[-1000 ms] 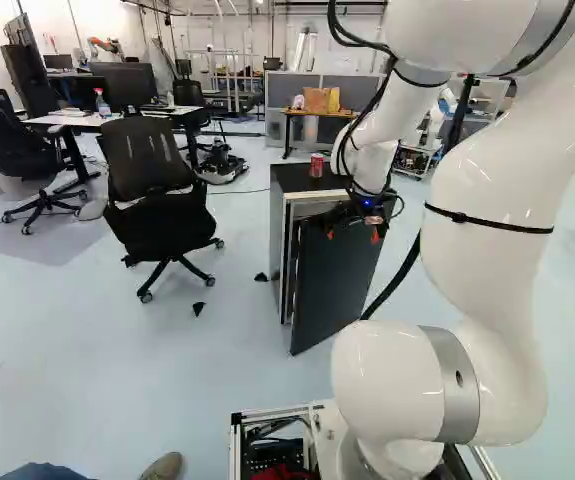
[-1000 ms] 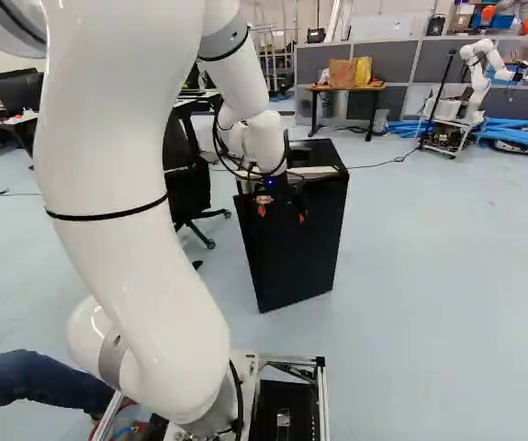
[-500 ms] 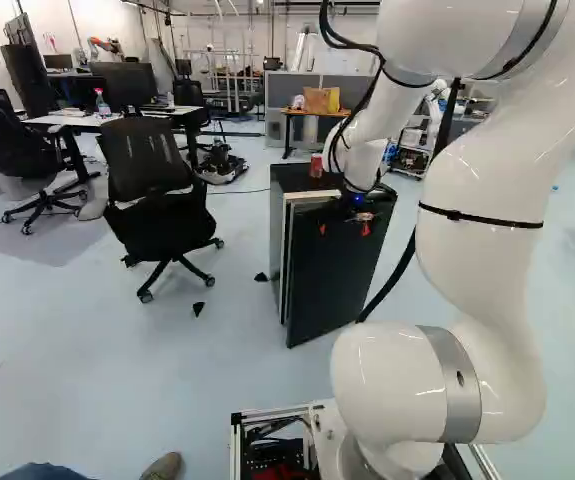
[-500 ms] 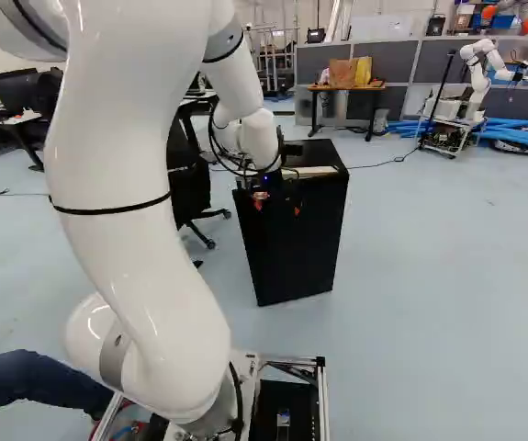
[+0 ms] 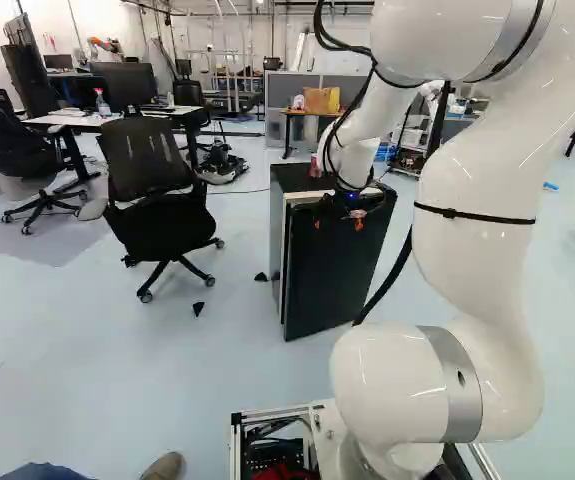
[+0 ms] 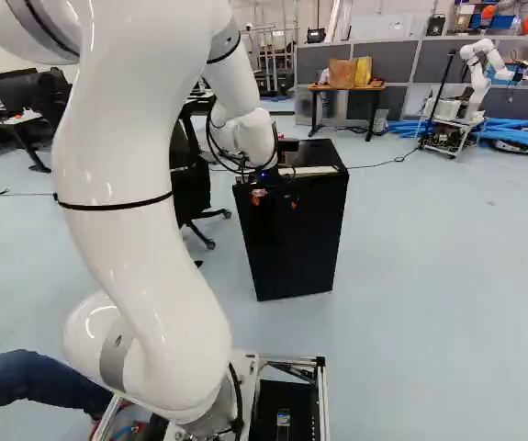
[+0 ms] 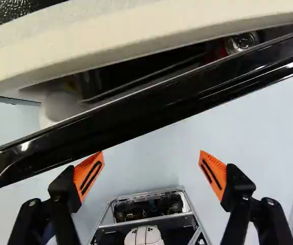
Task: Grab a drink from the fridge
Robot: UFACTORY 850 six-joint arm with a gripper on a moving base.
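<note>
In the left base view my gripper [image 5: 338,223] hangs at the top of the black fridge door [image 5: 335,275], which stands ajar from the fridge body [image 5: 295,178]. The wrist view has the gripper [image 7: 151,166] open, its orange fingers wide apart with nothing between them. The glossy door edge [image 7: 151,102] slants across just ahead of both fingertips; whether they touch it I cannot tell. Beyond it, in the narrow gap before the cream front edge [image 7: 136,33], the metal top of a can [image 7: 242,41] shows. The rest of the inside is mostly hidden.
A red can [image 5: 315,168] stands on top of the fridge, partly behind the arm. An office chair [image 5: 157,200] is left of the fridge. Farther off are a wooden table [image 6: 346,89] with bags and another robot [image 6: 477,78]. A person's leg [image 6: 39,378] shows close beside the base.
The fridge door has swung inward, narrowing its opening. My open gripper has moved along with it, away from the base and slightly left in the left base view. The base has not moved.
</note>
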